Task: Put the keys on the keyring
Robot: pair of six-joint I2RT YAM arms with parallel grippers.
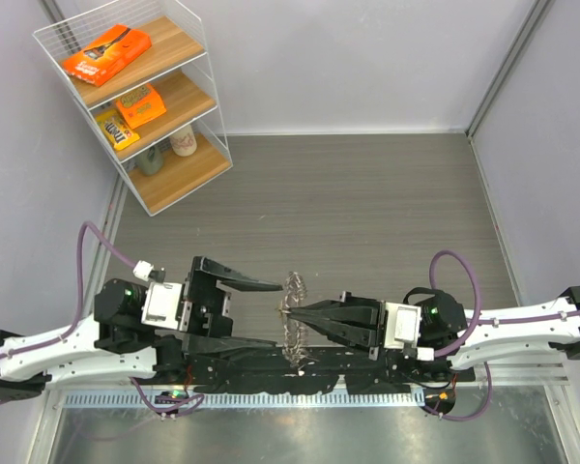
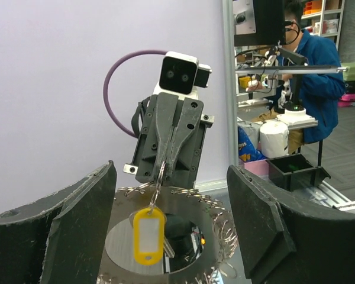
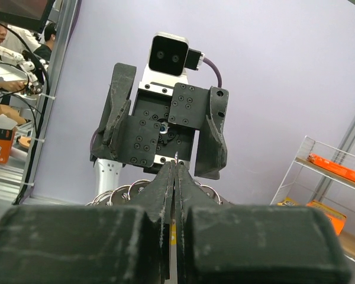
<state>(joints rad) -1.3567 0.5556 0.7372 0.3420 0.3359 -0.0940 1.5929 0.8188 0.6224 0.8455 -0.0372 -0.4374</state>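
Top external view: two robot arms meet tip to tip over the near edge of the grey counter (image 1: 367, 213). Between them hangs the keyring (image 1: 296, 285), a flat metal ring with small wire loops around its edge, seen edge-on.

The right arm's fingers (image 1: 329, 317) are pressed fully together, pinching a thin wire loop of the keyring. In the left wrist view a yellow tag (image 2: 148, 236) dangles from that loop.

The left arm's fingers (image 1: 242, 281) are spread wide on either side of the keyring, touching nothing. The keys are too small to pick out for certain; a dark shape behind the tag may be one.

The step in hand looks like passing the keyring from the right arm to the left. The left fingers should close slowly on the ring's body, just beside the right tips, clear of the tag.
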